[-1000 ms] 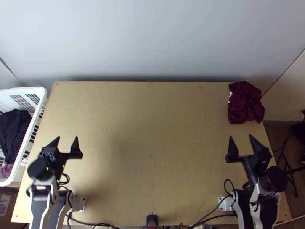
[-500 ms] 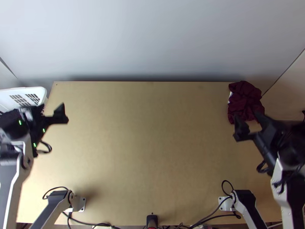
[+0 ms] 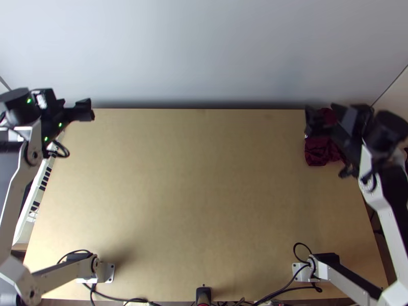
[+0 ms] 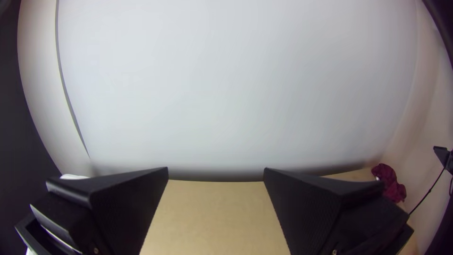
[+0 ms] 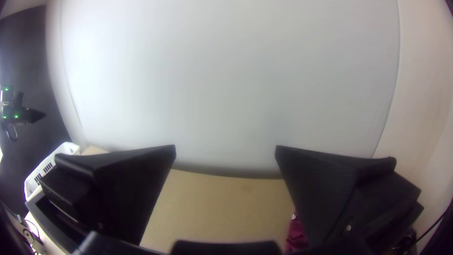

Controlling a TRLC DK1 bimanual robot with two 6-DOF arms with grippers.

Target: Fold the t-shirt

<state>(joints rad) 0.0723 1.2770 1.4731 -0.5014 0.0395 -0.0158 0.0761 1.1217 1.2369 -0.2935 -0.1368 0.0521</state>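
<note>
Top view: the t-shirt (image 3: 317,154) lies bunched on the counter (image 3: 204,199), at the far corner on the right arm's side. No sleeve, collar or hem can be told apart in the heap, so it looks simply dropped there as a supply, with the broad middle of the counter presumably meant for the spreading and folding.

The right gripper (image 5: 225,147) is above and partly across the t-shirt in that view, its two fingers spread wide with nothing between them. Such a gap seems meant to take in a thick lump of cloth, though the fingers point more toward the wall (image 3: 204,51) than down, so they would likely have to tip and sink before closing.

The left gripper (image 4: 216,169) is up by the opposite far corner, near the white basket (image 5: 68,148), also spread and holding nothing. It is too far off to help with a first pinch; that place probably keeps it out of the way until the cloth is within its reach.

Folding is unstarted. The next move likely calls for the right gripper to pinch the heap and bring it inward; a shallow pinch could slip, or push the t-shirt off the edge.
</note>
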